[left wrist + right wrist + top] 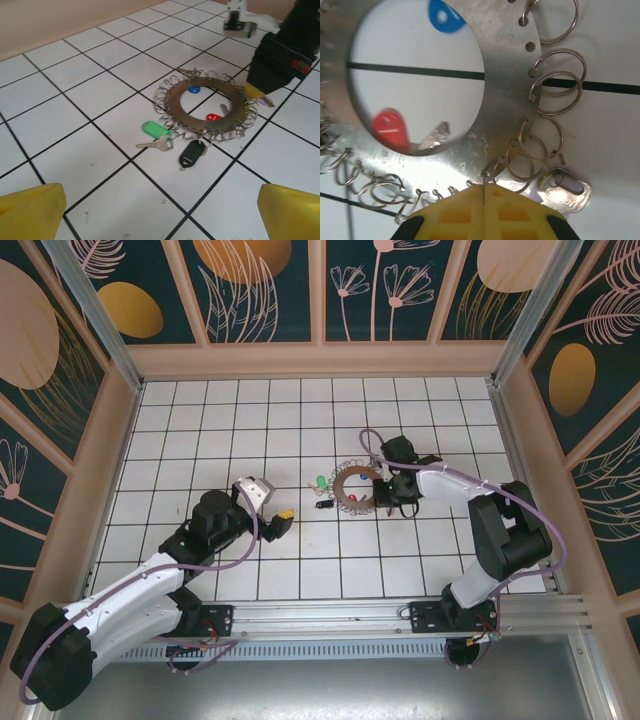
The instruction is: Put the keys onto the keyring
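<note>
The keyring (pixel 235 102) is a flat metal disc with a wide hole and many small wire rings round its rim (pixel 350 473). A green-headed key (pixel 156 131) and a black-headed key (pixel 192 154) lie on the floor just outside it. A blue head (pixel 445 15) and a red head (pixel 390 129) show through the hole. My right gripper (pixel 485 192) is shut, its yellow pads pinching one thin wire ring at the disc's edge; a silver key head (pixel 566 191) lies beside it. My left gripper (pixel 160 215) stands open, a short way from the keys, with nothing between its fingers.
The floor is white tile with black grout lines, walled by a wooden frame (pixel 120 440). The right arm's black body (pixel 282 55) looms over the right side of the disc. A metal rail (pixel 400 615) runs along the near edge.
</note>
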`<state>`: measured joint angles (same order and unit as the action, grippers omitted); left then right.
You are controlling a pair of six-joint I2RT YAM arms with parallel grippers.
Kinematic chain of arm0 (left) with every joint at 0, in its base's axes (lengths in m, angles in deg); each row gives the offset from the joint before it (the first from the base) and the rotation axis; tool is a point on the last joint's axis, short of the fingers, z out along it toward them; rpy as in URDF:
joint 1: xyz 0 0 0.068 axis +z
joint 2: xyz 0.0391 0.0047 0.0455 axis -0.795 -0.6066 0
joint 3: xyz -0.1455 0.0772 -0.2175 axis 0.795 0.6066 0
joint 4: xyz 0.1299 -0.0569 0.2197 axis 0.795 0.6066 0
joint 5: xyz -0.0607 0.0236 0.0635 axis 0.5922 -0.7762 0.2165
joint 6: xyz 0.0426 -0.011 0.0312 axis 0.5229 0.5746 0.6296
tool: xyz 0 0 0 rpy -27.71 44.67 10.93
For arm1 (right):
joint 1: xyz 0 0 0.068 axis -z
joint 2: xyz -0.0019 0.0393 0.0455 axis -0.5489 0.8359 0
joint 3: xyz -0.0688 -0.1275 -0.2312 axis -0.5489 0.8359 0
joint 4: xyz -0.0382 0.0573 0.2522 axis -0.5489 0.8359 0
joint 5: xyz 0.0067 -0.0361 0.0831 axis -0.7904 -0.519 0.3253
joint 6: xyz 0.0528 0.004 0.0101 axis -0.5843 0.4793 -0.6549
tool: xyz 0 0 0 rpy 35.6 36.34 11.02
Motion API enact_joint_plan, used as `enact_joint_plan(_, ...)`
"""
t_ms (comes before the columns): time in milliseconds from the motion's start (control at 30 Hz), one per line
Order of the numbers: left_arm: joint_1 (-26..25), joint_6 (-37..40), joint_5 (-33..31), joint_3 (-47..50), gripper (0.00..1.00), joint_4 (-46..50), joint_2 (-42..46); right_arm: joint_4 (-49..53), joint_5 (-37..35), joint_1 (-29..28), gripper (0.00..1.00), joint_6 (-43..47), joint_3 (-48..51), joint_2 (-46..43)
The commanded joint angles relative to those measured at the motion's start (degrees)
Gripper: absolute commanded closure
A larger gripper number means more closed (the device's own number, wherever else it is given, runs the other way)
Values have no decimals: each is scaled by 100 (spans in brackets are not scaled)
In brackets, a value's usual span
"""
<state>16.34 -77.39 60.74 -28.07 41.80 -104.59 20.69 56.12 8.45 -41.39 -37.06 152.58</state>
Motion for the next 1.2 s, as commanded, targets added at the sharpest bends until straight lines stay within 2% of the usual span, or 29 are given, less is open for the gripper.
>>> enact_joint_plan(0, 2, 347, 609, -38, 2, -341, 227, 14, 733, -3, 100, -943, -279, -238)
enact_joint_plan(167, 4, 600, 1371, 208, 3, -1260, 413, 231, 1072, -46, 100, -1584, -690, -111)
enact_joint_plan(300, -3, 736, 1841, 256, 6, -1869, 142, 176, 1498, -77, 100, -2035, -806, -128)
enact_joint_plan(467, -49, 1503, 2014, -245, 11, -1177, -405, 222, 1737, -165, 100, -2669, -936, -279)
enact_joint_plan(700, -159, 2646, 2053, -728, 8, -772, -804, 251, 1961, -180, 100, -3480, -1092, -630)
enact_joint_plan(767, -208, 2968, 2102, -801, 6, -762, -990, 163, 2247, -170, 100, -3683, -1071, -661)
enact_joint_plan(867, -315, 3512, 2131, -950, 5, -745, -1304, 174, 2482, -188, 100, -3773, -1099, -624)
enact_joint_plan(1033, -409, 3871, 2273, -1415, 4, -685, -1940, 113, 2708, -192, 100, -3754, -1060, -656)
enact_joint_plan(1167, -456, 4090, 2295, -1734, 5, -577, -2451, -219, 3223, -190, 100, -3803, -915, -651)
